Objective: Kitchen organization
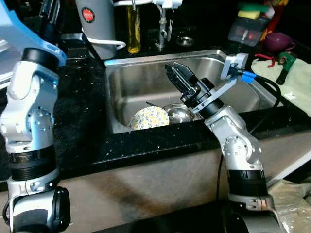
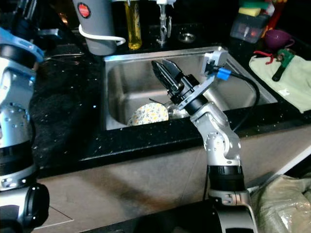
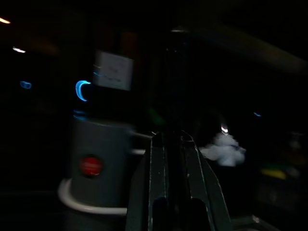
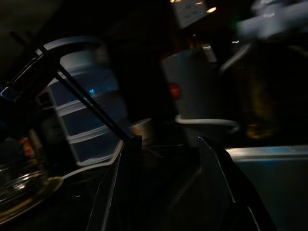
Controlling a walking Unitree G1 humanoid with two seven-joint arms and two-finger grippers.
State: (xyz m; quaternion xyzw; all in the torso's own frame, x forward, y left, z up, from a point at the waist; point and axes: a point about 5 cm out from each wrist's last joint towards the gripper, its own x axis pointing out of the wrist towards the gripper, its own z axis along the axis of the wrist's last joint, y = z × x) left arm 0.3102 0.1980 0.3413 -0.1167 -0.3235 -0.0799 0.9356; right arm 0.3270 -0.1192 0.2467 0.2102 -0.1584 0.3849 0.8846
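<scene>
The floral plate (image 1: 148, 118) lies in the sink (image 1: 126, 82) beneath my right gripper (image 1: 176, 73), jaws released, left gripper (image 3: 173, 144) jaws clenched.

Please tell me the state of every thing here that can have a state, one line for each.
Right hand: open, holding nothing, above the sink.
Left hand: shut, holding a long, thin black object, raised near the grey appliance.
Sink: no water visible, holds dishes.
Floral plate: lying tilted in the sink.
Metal bowl: in the sink beside the plate.
Oil bottle: upright, partly full.

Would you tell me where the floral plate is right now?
In the eye views, the floral plate leans in the sink, at its near wall, beside a steel bowl.
</scene>
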